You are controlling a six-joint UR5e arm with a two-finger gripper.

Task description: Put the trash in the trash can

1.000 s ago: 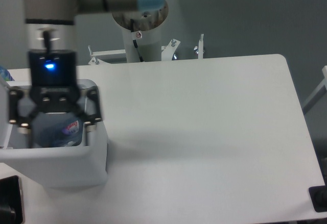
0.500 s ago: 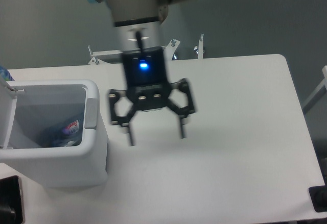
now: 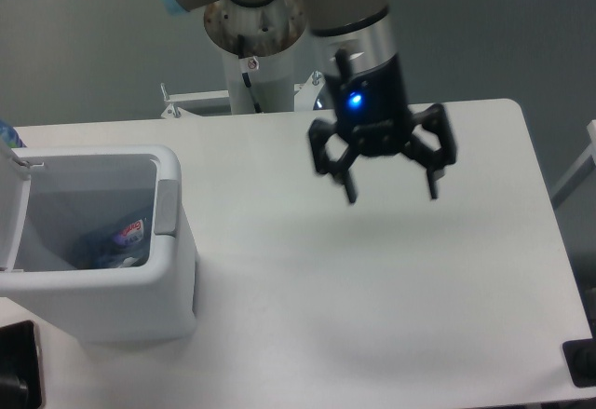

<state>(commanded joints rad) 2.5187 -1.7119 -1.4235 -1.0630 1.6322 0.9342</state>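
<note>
White trash can (image 3: 172,283) half hides the trash (image 3: 121,241) inside; gripper (image 3: 391,190) fingers spread, empty, above the table (image 3: 372,316).

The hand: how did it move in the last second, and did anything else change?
The hand left the bin and swung right, across the table. It is open and holds nothing. The bin with the trash inside stayed in place.
</note>
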